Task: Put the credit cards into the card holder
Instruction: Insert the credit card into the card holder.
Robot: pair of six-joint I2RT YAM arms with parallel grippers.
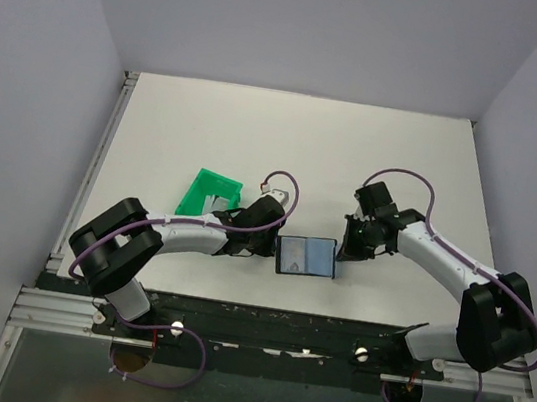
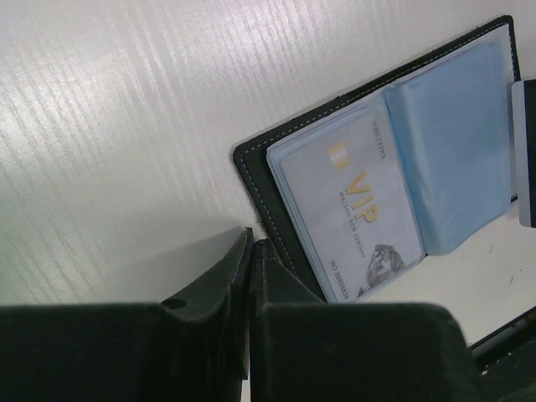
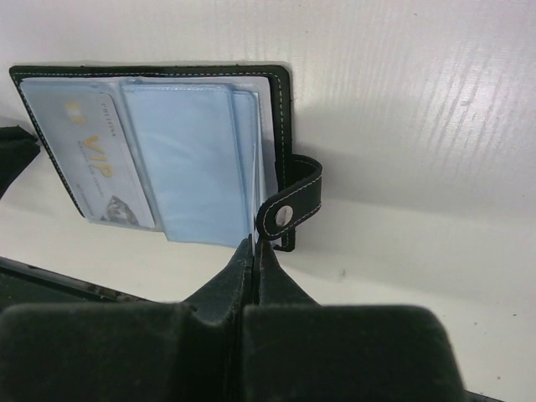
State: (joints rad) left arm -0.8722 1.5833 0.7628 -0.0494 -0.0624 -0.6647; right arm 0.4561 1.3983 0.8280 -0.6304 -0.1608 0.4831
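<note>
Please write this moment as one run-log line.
left claw: shut beside card holder edge | right claw: shut on credit card | VIP card: already inserted

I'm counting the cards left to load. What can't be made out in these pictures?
Top view: what lies in the bin; too small, and partly behind the left arm.
Right wrist: what the right gripper pinches at the holder; its fingertips cover it.
Left wrist: most of a striped card, cut off by the right edge.
</note>
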